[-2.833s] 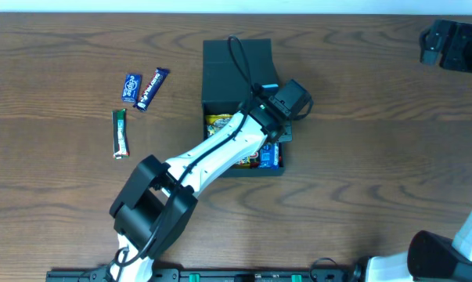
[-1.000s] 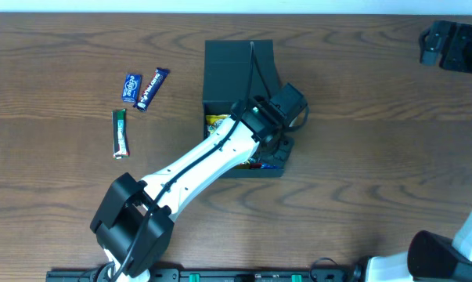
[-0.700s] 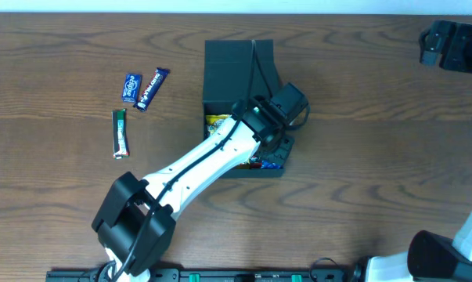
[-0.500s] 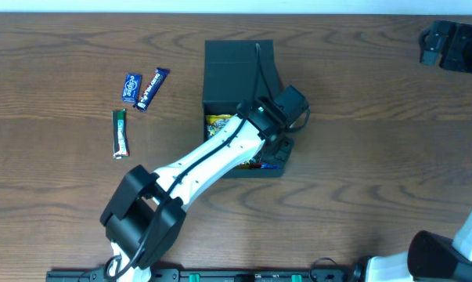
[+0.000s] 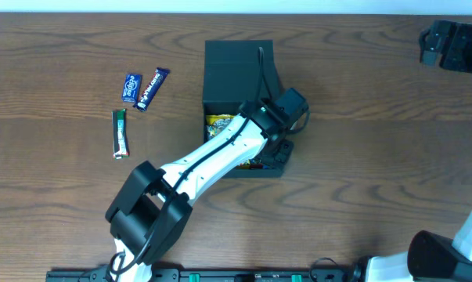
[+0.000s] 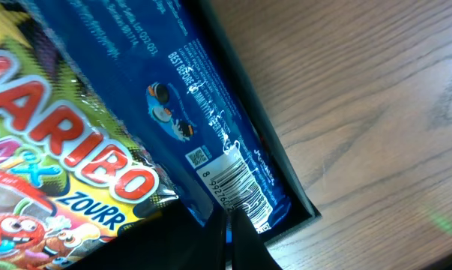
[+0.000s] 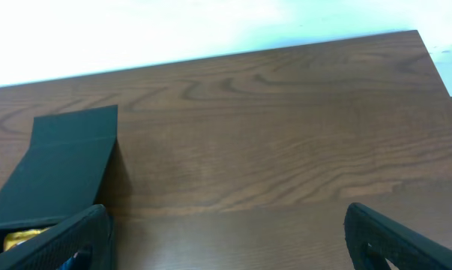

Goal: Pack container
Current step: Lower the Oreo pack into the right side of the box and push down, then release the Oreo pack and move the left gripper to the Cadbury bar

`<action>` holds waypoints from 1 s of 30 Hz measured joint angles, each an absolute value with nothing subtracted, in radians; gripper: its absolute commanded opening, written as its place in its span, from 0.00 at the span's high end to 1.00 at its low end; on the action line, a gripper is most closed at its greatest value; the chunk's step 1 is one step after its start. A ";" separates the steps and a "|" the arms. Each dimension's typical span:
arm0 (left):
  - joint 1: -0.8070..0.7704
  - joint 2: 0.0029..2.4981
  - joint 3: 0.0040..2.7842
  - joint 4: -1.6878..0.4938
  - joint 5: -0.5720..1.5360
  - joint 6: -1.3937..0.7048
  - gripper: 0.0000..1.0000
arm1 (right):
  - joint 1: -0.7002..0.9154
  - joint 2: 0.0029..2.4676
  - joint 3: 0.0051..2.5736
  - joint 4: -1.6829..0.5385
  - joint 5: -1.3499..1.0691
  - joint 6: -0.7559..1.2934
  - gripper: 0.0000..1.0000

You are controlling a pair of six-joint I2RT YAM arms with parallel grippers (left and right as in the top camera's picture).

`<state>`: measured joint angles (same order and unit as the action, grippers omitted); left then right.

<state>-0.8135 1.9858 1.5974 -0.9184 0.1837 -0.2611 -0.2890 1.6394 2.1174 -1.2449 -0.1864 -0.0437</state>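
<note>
Left jaws closed; packet barcode (image 6: 238, 192) wrist-view only

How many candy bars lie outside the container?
3, left of the container: short blue bar, longer blue bar beside it, green bar in front. The left arm could hide more.

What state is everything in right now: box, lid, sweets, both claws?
container, open, partly filled.
lid, flapped back, away from the opening.
Haribo bag, lying in the container.
blue packet, in the container, against its wall.
left claw, shut, tips down by the blue packet.
right claw, open, empty, clear of the container.
three loose bars, flat on the table, outside the container.
</note>
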 measured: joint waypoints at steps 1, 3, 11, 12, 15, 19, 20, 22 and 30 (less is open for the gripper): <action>-0.813 1.989 1.597 -0.918 0.187 -0.261 0.94 | -0.289 1.639 2.117 -1.245 -0.186 -0.044 0.01; -0.813 1.990 1.597 -0.917 0.192 -0.261 0.94 | -0.289 1.639 2.117 -1.245 -0.186 -0.044 0.01; -0.780 1.988 1.680 -0.959 0.202 -0.265 0.94 | -0.290 1.639 2.117 -1.245 -0.186 -0.044 0.01; -0.774 1.986 1.707 -0.966 0.198 -0.265 0.94 | -0.290 1.640 2.117 -1.245 -0.187 -0.044 0.01; -0.753 1.958 1.782 -0.979 0.146 -0.273 0.94 | -0.290 1.639 2.117 -1.245 -0.187 -0.044 0.01; -0.691 1.864 1.830 -1.006 -0.004 -0.323 0.94 | -0.290 1.639 2.117 -1.245 -0.187 -0.044 0.01; -0.670 1.846 1.835 -1.023 -0.035 -0.337 0.94 | -0.290 1.639 2.117 -1.245 -0.187 -0.044 0.01; -0.615 1.822 1.840 -1.061 -0.084 -0.354 0.94 | -0.290 1.639 2.117 -1.245 -0.187 -0.044 0.01; -0.273 1.827 1.819 -1.122 -0.161 -0.317 0.94 | -0.290 1.639 2.117 -1.245 -0.187 -0.044 0.01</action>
<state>-0.2726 1.8271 1.8194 -1.1221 -0.1608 -0.3168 -0.2897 1.6394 2.1174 -1.2446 -0.1867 -0.0437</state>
